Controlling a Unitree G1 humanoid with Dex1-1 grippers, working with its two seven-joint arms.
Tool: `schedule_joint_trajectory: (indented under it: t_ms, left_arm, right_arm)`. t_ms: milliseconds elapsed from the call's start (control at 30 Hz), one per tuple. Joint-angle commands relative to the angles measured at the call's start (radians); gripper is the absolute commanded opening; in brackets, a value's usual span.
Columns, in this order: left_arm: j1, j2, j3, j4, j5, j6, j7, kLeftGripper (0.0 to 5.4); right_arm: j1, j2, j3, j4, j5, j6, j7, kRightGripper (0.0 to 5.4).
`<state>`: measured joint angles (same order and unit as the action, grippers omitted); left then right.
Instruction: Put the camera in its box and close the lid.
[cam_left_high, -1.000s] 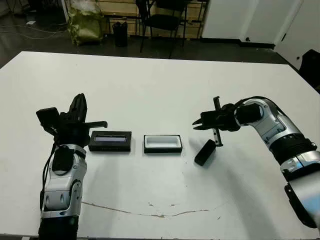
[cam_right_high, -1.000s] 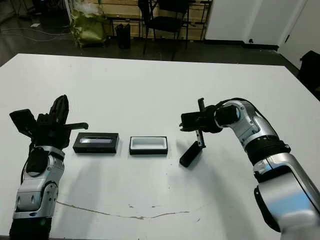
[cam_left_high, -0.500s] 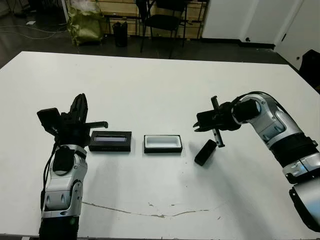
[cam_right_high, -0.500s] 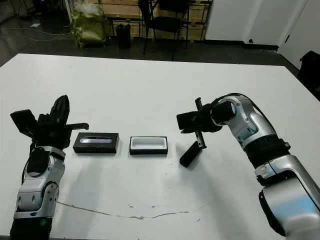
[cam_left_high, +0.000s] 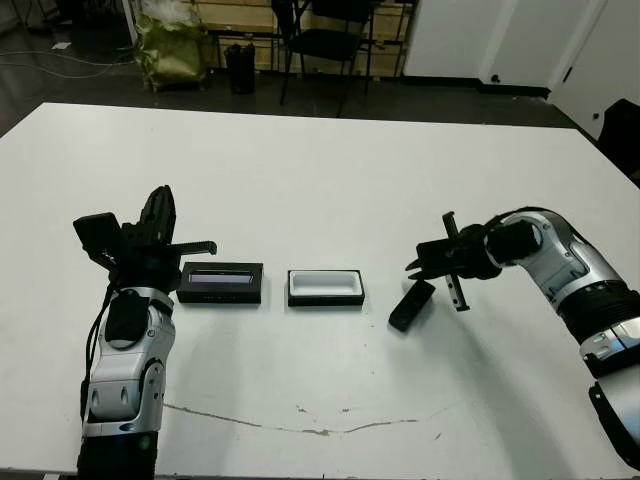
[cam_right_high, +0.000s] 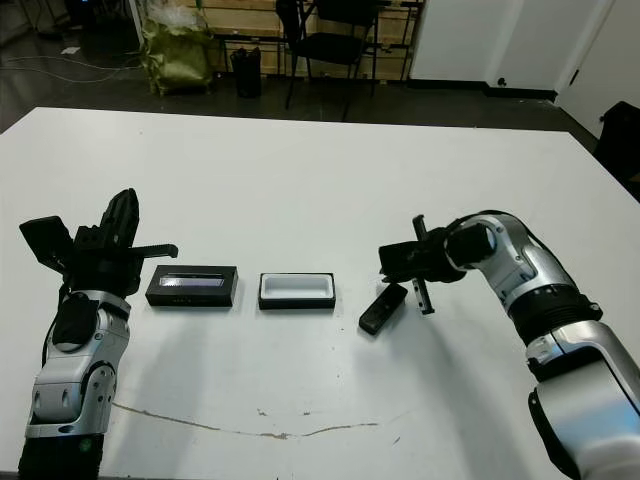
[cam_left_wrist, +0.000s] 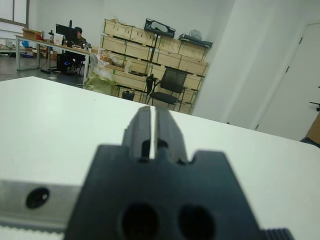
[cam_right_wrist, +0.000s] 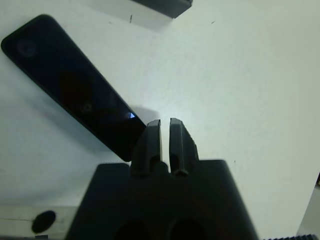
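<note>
Here our right claw (cam_left_high: 433, 275) hovers pinched shut, empty, just above the camera (cam_left_high: 411, 305) lying on the tabletop (cam_left_high: 320, 180) beside the open box (cam_left_high: 326, 287); our left claw (cam_left_high: 160, 215) is shut too.

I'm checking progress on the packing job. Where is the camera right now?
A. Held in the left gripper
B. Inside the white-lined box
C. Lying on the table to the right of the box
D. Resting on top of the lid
C: the camera lies flat on the bare table, apart from the box, whose white lining shows empty, with the right gripper just above it.
</note>
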<state>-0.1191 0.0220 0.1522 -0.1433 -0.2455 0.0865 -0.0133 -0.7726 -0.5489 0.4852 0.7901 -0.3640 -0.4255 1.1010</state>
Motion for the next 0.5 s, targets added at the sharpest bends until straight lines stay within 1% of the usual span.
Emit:
schedule_joint_trajectory:
  t_ms: [33,67,133,200,267,367,433,500]
  left_arm:
    - [0.008,-0.006,0.004,0.021,-0.002,-0.004,-0.005,0.00]
    - [0.008,-0.005,0.004,0.024,-0.003,-0.009,-0.009,0.00]
    - [0.010,-0.005,0.002,0.026,0.001,-0.014,-0.009,0.00]
    - [0.011,-0.006,0.002,0.022,0.001,-0.009,-0.004,0.00]
    - [0.013,-0.006,0.001,0.013,0.005,0.003,0.005,0.00]
    - [0.014,-0.004,0.001,0.015,0.007,-0.001,0.003,0.00]
    - [0.015,-0.003,-0.001,0.020,0.016,-0.012,0.004,0.00]
    - [0.016,-0.004,-0.002,0.020,0.021,-0.014,0.007,0.00]
  right_arm:
    - [-0.004,0.001,-0.001,0.014,-0.005,-0.013,-0.005,0.01]
    - [-0.005,0.002,0.003,0.012,-0.015,0.007,-0.006,0.01]
    - [-0.009,0.004,0.008,0.017,-0.025,0.015,-0.006,0.01]
    - [-0.006,0.008,0.000,0.031,-0.014,0.007,-0.010,0.01]
    - [-0.005,0.010,-0.004,0.053,-0.006,-0.017,-0.012,0.01]
    - [-0.008,0.010,0.000,0.071,-0.016,-0.009,-0.022,0.01]
    - [-0.006,0.008,-0.004,0.087,-0.005,-0.053,-0.024,0.01]
    - [-0.008,0.005,-0.005,0.087,-0.001,-0.049,-0.010,0.01]
